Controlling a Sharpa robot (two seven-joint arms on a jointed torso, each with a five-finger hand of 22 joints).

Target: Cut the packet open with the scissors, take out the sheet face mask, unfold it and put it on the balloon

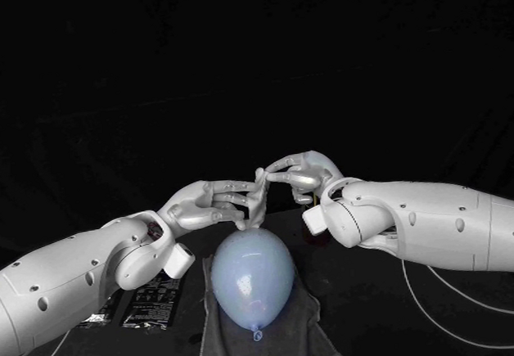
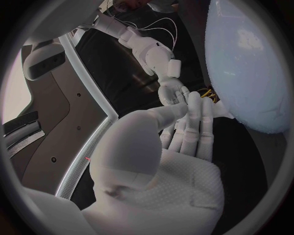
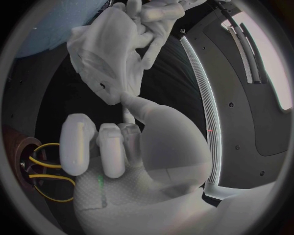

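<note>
- Head view: left hand (image 1: 205, 204) and right hand (image 1: 302, 175) meet at frame centre, fingertips facing each other.
- Sheet face mask (image 1: 258, 193) runs as a narrow, folded pale strip between them. The right hand pinches it with thumb and fingertips, the other fingers loosely curled; the left hand's outstretched fingers only touch it.
- Balloon (image 1: 252, 273), pale blue, lies just below the hands at lower centre with its knot toward the bottom edge. The mask's lower tip hangs right at the balloon's upper end; cannot tell if they touch.
- Balloon rests on a dark grey towel (image 1: 294, 339) on the black table (image 1: 457, 328).
- Black packet (image 1: 148, 304) lies flat at lower left, beside the left forearm, apart from the balloon.
- Left wrist view: left hand's fingers reach out to the right hand (image 2: 173, 95), fingertips meeting. Balloon (image 2: 245, 63) is close beside both hands.
- Right wrist view: mask (image 3: 101, 58) hangs crumpled and partly folded, with one hole showing. It is touched by the left hand's fingers (image 3: 153, 14), and a thin end runs down to the right hand's thumb pinch.
</note>
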